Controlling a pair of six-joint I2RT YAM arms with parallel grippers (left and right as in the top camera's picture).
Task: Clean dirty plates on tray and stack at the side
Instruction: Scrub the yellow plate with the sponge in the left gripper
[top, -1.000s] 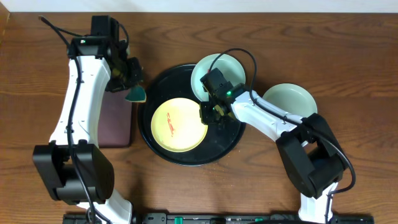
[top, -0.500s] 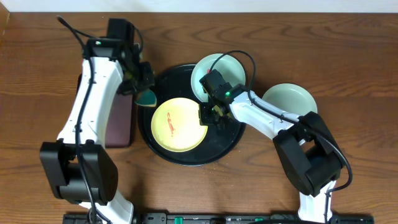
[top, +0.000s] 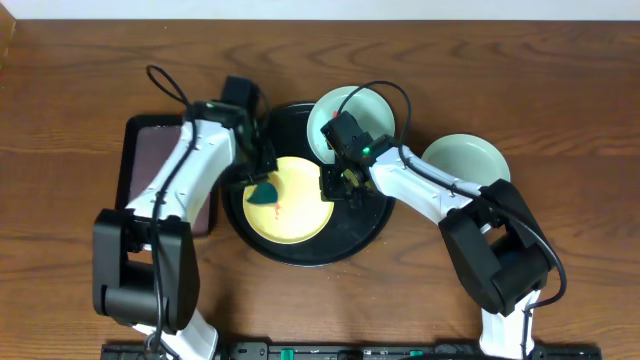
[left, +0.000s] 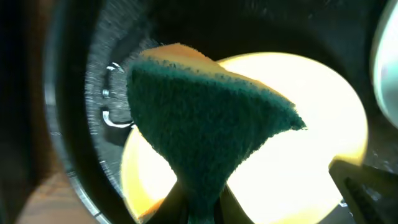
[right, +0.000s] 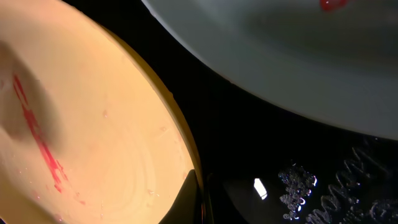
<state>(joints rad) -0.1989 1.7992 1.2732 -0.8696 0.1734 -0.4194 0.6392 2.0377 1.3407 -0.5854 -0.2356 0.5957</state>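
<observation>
overhead | yellow plate (top: 300, 215) under left tool (top: 258, 178) gripping green sponge (top: 265, 191)

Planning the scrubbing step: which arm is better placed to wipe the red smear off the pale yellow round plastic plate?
Left. The left gripper pinches the dark green scouring sponge over the pale yellow round plastic plate and its red smear; the right gripper is clamped on that plate's rim.

three plates (top: 292, 218), two trays (top: 300, 258), one sponge (top: 264, 190)
</observation>
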